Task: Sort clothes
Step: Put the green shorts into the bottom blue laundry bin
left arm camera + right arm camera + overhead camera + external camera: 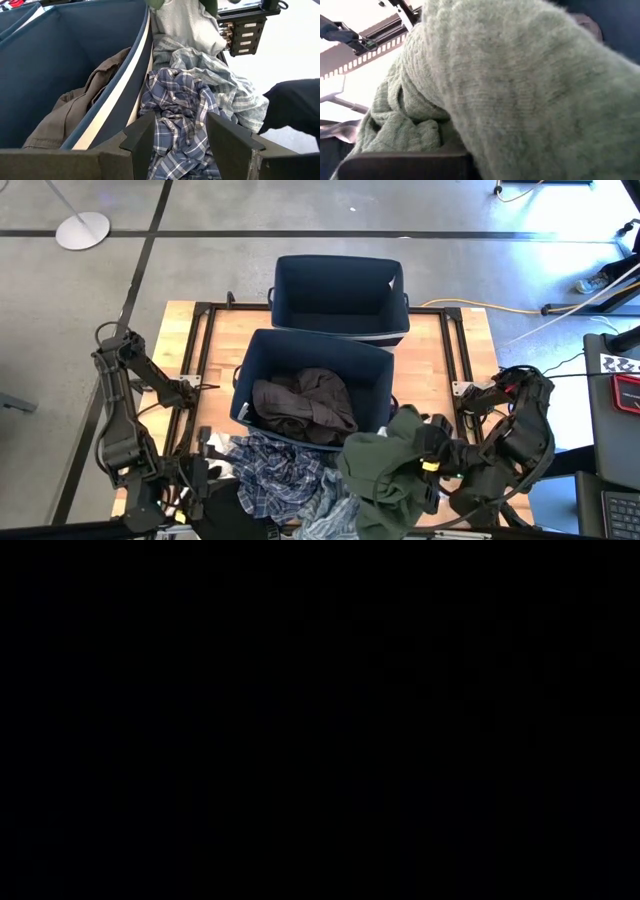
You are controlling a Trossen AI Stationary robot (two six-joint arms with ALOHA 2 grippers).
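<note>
The olive green knitted garment (385,465) hangs bunched at the table's front edge, just beside the near navy blue fabric bin (262,365), pinched in the right gripper (428,463). A brown-grey garment (303,405) lies inside that bin. The dark blue plaid shirt (177,107) lies heaped against the bin's wall, before the left gripper (180,137), whose fingers stand apart, empty.

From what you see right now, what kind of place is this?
Probably a robotics lab or test workshop, not a home laundry. A wooden table stands on a bare grey concrete floor marked with dark lines, a yellow cable runs across it, and a stand base sits nearby.
</note>
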